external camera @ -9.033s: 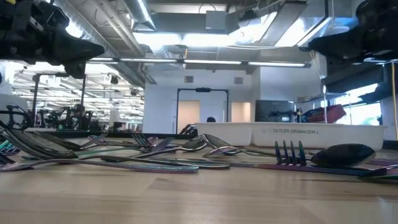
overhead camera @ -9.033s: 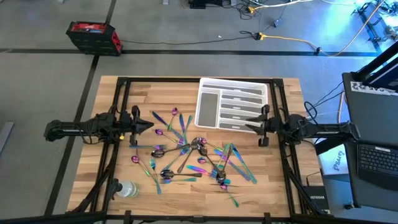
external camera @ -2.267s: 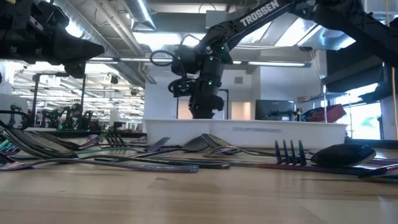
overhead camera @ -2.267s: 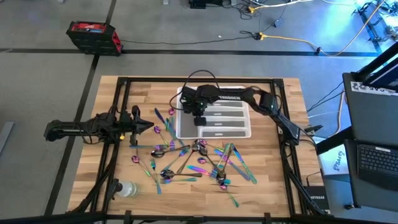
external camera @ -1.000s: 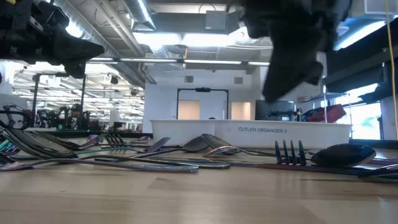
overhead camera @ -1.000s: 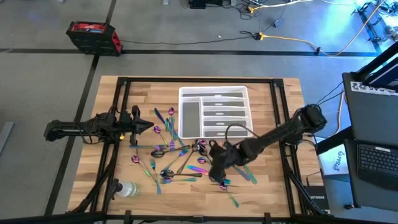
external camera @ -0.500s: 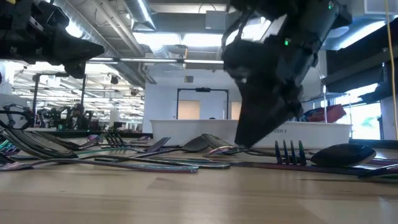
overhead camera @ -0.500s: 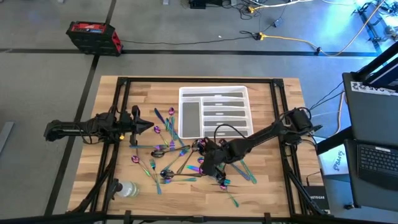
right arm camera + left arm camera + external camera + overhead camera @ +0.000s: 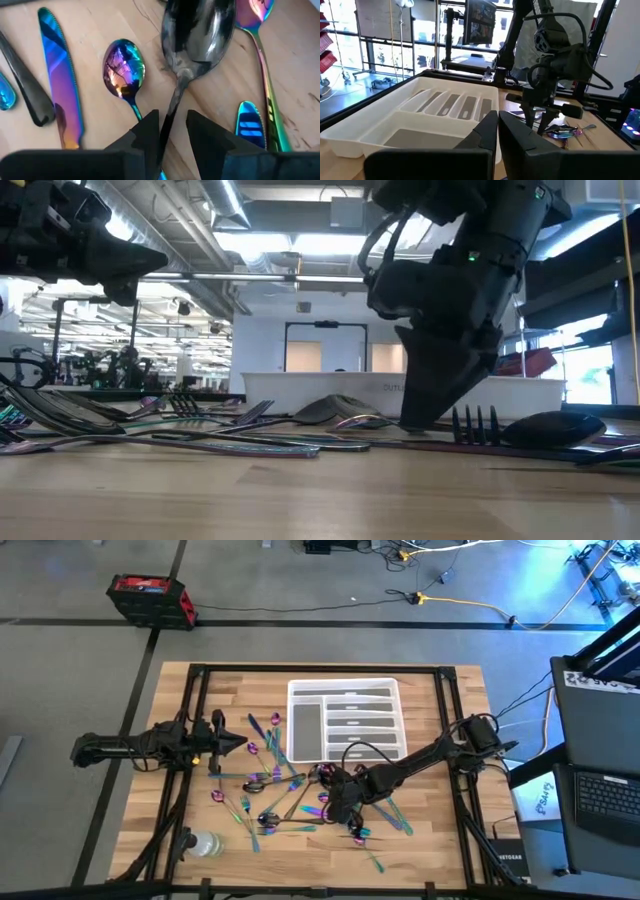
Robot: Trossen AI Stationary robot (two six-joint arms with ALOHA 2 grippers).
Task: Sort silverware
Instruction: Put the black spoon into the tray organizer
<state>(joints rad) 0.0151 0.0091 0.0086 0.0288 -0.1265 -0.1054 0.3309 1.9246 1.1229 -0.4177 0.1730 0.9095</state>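
The silverware (image 9: pixel 290 790), slim iridescent forks, spoons and knives, lies scattered flat on the wooden table in front of the white tray (image 9: pixel 295 690). My right gripper (image 9: pixel 335 802) points steeply down into the pile's right part, its tips at the tabletop (image 9: pixel 425 420). In the right wrist view its fingers, narrowly open (image 9: pixel 172 135), stand on either side of the handle of a dark spoon (image 9: pixel 200 35). A small rainbow spoon (image 9: pixel 124 67) and a knife (image 9: pixel 57 75) lie beside it. My left gripper (image 9: pixel 240 743) waits shut and level at the table's left. My right gripper comes from above, slanting, with its fingers across the dark spoon's handle (image 9: pixel 172 107), just behind the bowl. A gap shows beside the handle, and I cannot tell whether a finger touches it. The spoon lies flat on the table.
A clear plastic bottle (image 9: pixel 205 843) lies at the near left corner. The tray's long compartments (image 9: pixel 450 105) stand at the table's far middle. Black frame rails (image 9: pixel 455 740) run along both sides. Bare wood shows near the front edge.
My right gripper has come down onto the silverware pile and shifted a little toward the table's left and near side, ending with its tips at the tabletop. The silverware has stayed where it was, but the tray has moved to the left and been straightened.
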